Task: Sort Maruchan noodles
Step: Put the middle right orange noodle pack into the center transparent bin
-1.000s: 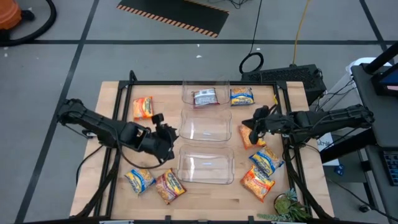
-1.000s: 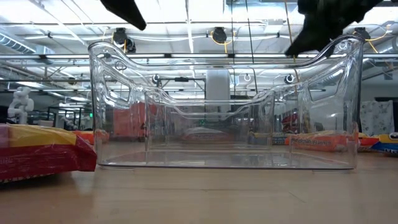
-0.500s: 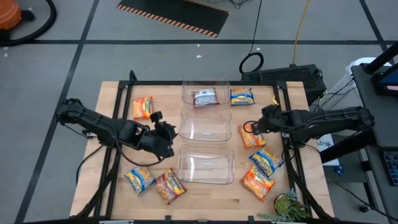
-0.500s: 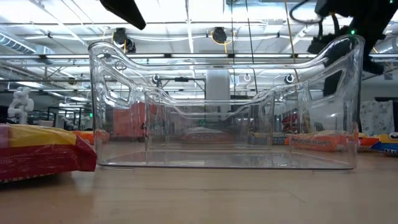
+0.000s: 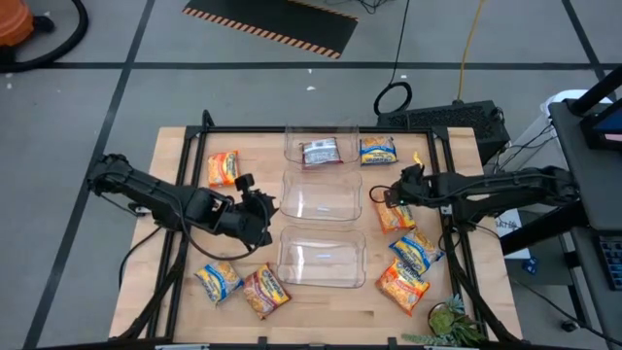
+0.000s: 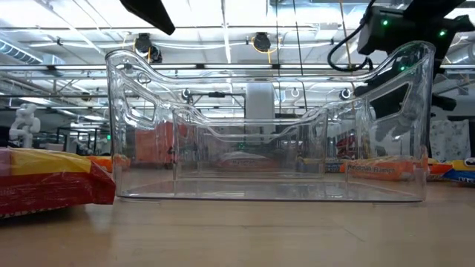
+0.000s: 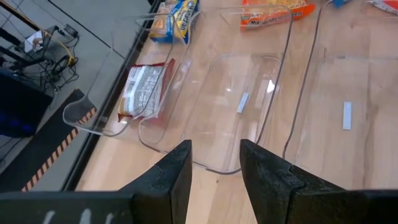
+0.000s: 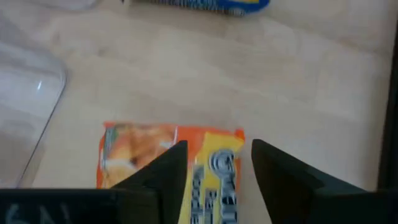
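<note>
Packets of Maruchan noodles lie scattered around three clear bins set in a row down the table's middle. The right gripper hangs over an orange packet just right of the middle bin, its fingers parted with the packet showing between them, not gripping it. A reddish-brown packet sits in the far bin, a blue-and-yellow packet just right of it. The left gripper hovers left of the middle bin, fingers apart and holding nothing. More packets lie near left, near right and far left
</note>
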